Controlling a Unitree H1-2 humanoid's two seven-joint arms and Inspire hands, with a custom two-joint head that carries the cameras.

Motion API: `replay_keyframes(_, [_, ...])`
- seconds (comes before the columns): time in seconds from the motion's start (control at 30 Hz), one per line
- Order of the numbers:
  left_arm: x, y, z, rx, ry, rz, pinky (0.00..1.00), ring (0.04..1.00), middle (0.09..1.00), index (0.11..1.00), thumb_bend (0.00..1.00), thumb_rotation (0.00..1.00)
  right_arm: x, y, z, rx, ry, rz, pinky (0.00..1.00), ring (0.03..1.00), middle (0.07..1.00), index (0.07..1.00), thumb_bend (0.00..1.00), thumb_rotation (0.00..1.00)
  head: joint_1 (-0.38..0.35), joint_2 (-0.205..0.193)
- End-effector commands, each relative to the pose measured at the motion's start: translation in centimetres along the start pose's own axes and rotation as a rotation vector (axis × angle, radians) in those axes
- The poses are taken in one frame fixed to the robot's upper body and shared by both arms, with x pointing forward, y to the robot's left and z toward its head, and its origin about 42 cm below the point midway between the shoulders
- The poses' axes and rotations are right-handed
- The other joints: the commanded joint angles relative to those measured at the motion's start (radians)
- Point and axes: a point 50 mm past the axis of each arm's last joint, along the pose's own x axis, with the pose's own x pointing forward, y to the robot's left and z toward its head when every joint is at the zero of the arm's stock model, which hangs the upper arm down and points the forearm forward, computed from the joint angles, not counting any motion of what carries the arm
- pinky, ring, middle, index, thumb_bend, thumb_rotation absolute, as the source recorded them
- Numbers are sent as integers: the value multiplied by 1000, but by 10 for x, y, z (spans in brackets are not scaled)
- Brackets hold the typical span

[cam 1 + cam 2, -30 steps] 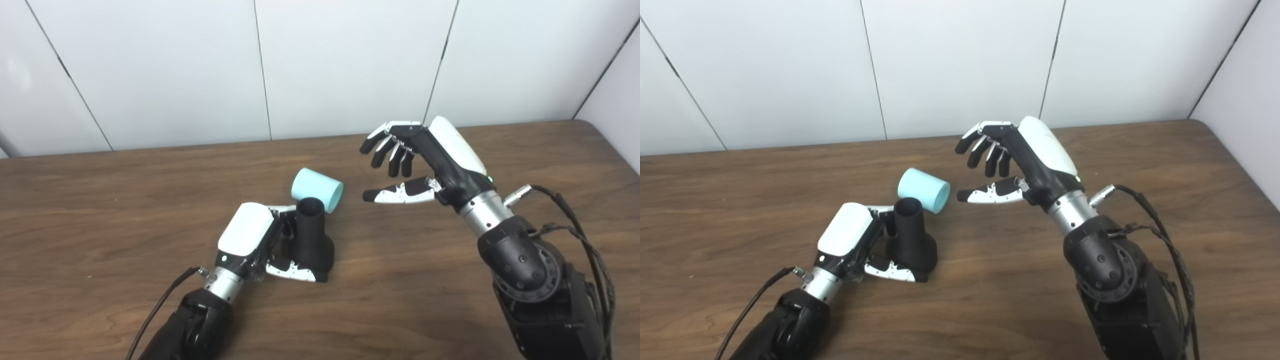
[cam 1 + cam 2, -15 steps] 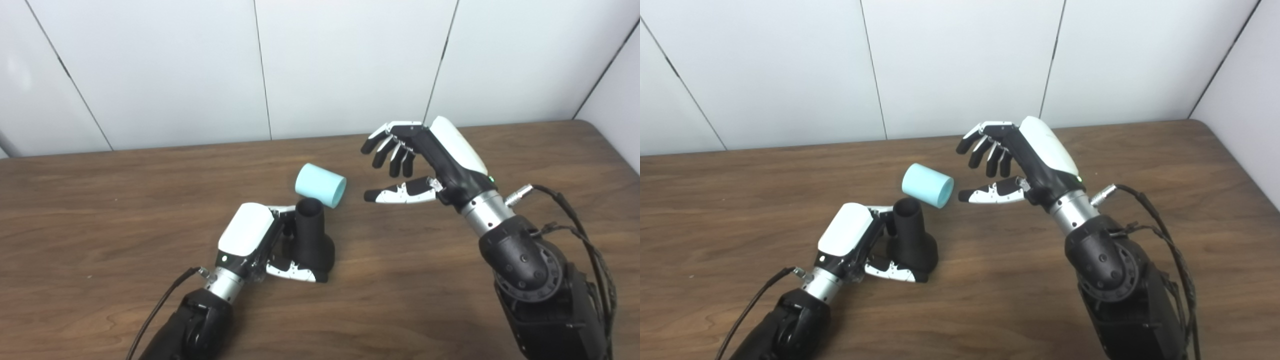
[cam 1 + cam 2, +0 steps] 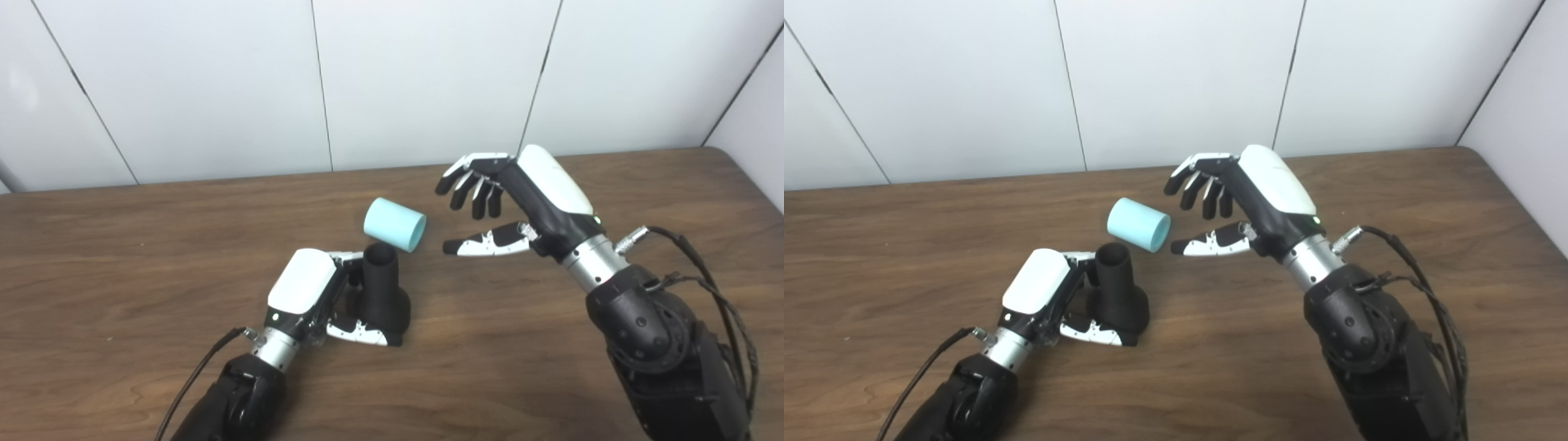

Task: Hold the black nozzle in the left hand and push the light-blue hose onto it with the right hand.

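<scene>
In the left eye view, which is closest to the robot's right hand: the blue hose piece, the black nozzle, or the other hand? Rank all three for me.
Measured from the right hand:
1. Hose: lying on the table just left of the open fingers, not touched.
2. Nozzle: standing upright, lower left, past the hose.
3. Left hand: farthest, wrapped around the nozzle's far side.

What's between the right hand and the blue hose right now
Nothing: only bare table separates the open right hand from the hose, seen in both eye views.
</scene>
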Motion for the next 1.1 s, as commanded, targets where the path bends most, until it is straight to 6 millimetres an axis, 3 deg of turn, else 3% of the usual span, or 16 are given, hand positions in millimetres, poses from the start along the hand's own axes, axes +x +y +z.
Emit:
replay_keyframes(0.0, [-77,-81,-1,-64,148,-275,338,444,443,509,475,0,9,-19,11,-100,-127,-61,304,362,499,560,506,0,-1,2])
replay_keyframes(0.4, [-78,-79,-2,-67,148,-273,380,498,521,466,476,0,13,-24,13,-213,-197,-50,311,363,499,557,507,0,-10,6])
replay_keyframes(0.57, [-78,-79,-2,-67,144,-271,349,460,461,496,476,0,14,-21,12,-217,-198,-48,307,360,495,559,506,0,-14,7])
replay_keyframes(0.93, [-76,-80,-3,-69,145,-265,346,452,448,503,476,0,28,-13,2,-248,-115,71,351,371,489,568,508,0,-20,2])
replay_keyframes(1.0, [-76,-80,-3,-67,143,-265,334,440,445,507,475,0,36,-11,1,-303,-104,125,376,386,489,564,510,0,-21,1])
replay_keyframes(1.03, [-75,-81,-3,-67,143,-264,337,445,452,502,475,0,39,-11,0,-327,-92,159,440,492,486,532,522,2,-24,0])
replay_keyframes(1.07, [-75,-81,-3,-69,145,-263,343,453,459,498,476,0,43,-12,0,-345,-75,197,489,559,576,605,683,41,-24,0])
